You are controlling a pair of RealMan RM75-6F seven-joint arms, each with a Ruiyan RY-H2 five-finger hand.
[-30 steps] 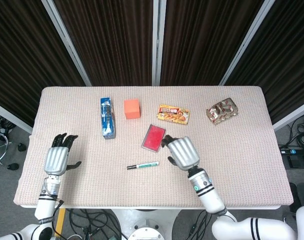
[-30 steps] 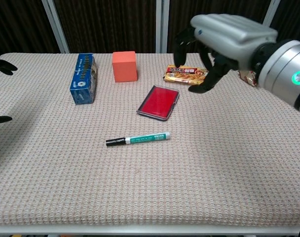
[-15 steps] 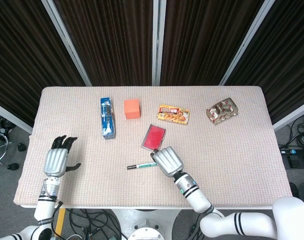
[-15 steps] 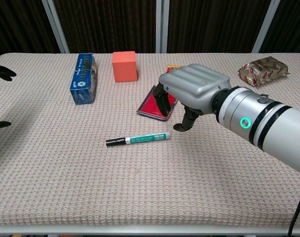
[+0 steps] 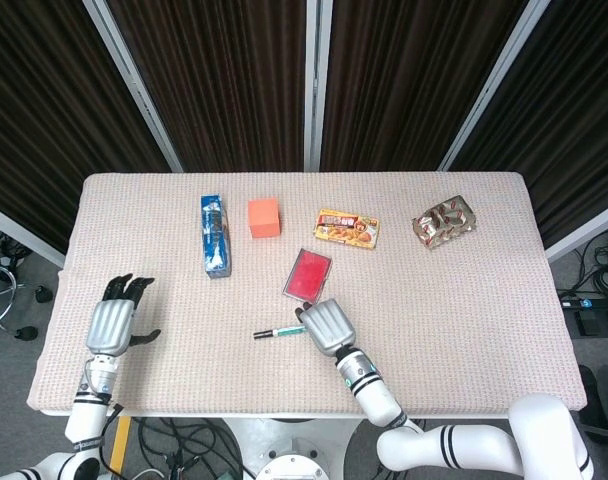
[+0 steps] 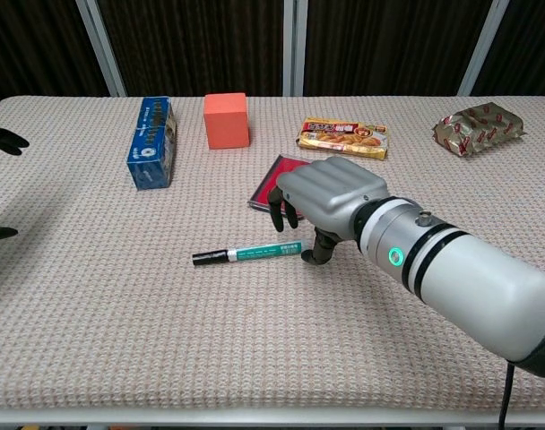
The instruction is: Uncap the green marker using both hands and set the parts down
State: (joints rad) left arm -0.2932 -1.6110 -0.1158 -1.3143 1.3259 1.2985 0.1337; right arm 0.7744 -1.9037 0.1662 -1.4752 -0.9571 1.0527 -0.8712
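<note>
The green marker (image 6: 255,253) lies flat near the middle of the table, black cap (image 6: 210,257) pointing left; in the head view the marker (image 5: 277,331) pokes out left of my right hand. My right hand (image 6: 331,199) hovers palm-down over the marker's right end, fingers (image 6: 280,212) hanging behind it and the thumb (image 6: 318,252) just at its tip; nothing is gripped. My left hand (image 5: 115,320) stays at the left table edge, fingers spread, holding nothing; the chest view shows only its fingertips (image 6: 2,137).
A red flat case (image 6: 274,177) lies right behind my right hand, partly hidden by it. Further back stand a blue box (image 6: 151,141), an orange cube (image 6: 227,119), a snack packet (image 6: 342,137) and a foil packet (image 6: 479,128) at far right.
My right hand came down and leftward from high up just right of the red case to the marker's right end. The marker and the left hand stayed where they were.
</note>
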